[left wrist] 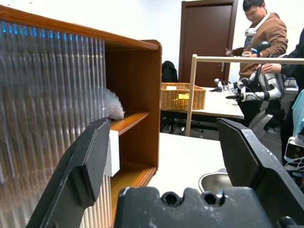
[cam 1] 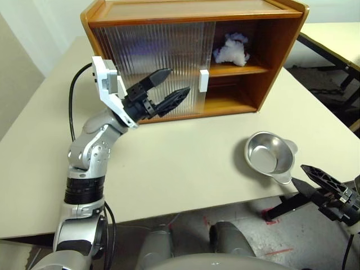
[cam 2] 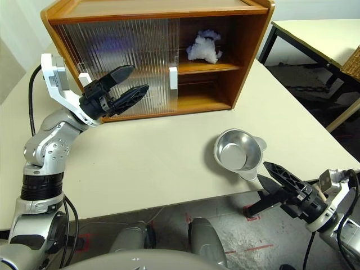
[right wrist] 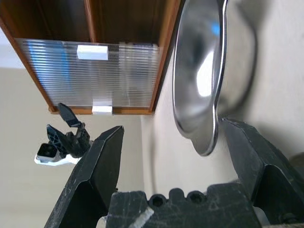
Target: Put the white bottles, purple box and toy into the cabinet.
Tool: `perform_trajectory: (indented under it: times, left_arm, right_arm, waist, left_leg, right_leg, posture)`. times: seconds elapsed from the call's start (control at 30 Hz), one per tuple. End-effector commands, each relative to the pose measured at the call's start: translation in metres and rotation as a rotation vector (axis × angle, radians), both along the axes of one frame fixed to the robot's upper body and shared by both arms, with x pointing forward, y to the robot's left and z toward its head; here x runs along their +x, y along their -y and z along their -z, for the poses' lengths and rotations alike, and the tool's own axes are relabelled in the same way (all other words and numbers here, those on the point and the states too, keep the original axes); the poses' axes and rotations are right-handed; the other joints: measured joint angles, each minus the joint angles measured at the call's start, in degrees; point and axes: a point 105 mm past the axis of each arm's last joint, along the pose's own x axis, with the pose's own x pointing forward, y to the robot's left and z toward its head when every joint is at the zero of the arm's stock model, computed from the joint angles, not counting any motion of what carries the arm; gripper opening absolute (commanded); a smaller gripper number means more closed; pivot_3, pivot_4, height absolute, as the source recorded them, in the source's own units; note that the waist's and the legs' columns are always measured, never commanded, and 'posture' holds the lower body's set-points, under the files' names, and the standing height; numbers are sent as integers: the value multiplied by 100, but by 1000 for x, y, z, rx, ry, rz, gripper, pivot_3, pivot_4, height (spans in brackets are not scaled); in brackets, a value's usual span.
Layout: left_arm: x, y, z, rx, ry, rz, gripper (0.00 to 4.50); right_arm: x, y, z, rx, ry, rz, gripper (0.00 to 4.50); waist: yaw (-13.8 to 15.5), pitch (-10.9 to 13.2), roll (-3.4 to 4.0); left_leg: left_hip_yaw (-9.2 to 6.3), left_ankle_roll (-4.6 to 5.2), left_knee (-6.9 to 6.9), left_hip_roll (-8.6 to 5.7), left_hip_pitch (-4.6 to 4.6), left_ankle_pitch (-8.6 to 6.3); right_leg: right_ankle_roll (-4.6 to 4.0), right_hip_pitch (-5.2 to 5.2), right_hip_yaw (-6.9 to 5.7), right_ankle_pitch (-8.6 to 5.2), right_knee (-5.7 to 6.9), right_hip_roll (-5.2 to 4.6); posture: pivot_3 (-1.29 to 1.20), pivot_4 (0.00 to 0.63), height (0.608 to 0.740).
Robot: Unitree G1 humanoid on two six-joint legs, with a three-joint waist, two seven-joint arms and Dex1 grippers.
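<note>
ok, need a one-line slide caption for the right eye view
Open left gripper raised before the cabinet's ribbed doors, fluffy toy on its shelf, open right gripper off the table edge near a metal bowl.

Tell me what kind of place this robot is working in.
Most likely a robotics lab or test room. In the left wrist view a person stands beside another humanoid robot at a second table, and the cabinet sits on a plain work table, not the floor.
</note>
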Motion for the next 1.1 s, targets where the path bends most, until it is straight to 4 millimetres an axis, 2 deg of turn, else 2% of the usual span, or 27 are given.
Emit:
perform_trajectory:
  times: [0.03,0.6,1.1]
  left_arm:
    - [-1,-3,1,7,-10,-4,4500]
    - [-1,-6,-2,11,-8,-14,4500]
    - [-1,-7,-3,13,-3,-25,4500]
  right_arm:
    - [-2,0,4,-11,-8,-11,4472]
    - [-7,-15,21,-17,-68,-89,4472]
    - [3,-26,21,-9,-49,-130,4472]
  waist:
    - [6,0,0]
    - [11,4,-7]
    - [23,7,-11]
  left_leg:
    - [0,-1,0,0,0,0]
    - [-2,-2,0,1,-1,-1]
    - [-2,-2,0,0,-2,-1]
  right_leg:
    - [-1,0,0,-1,0,0]
    - [-5,-1,-1,-3,-3,0]
    - [-5,-1,-2,-3,-3,0]
  posture:
    - [1,2,740]
    - [14,7,740]
    - [25,0,740]
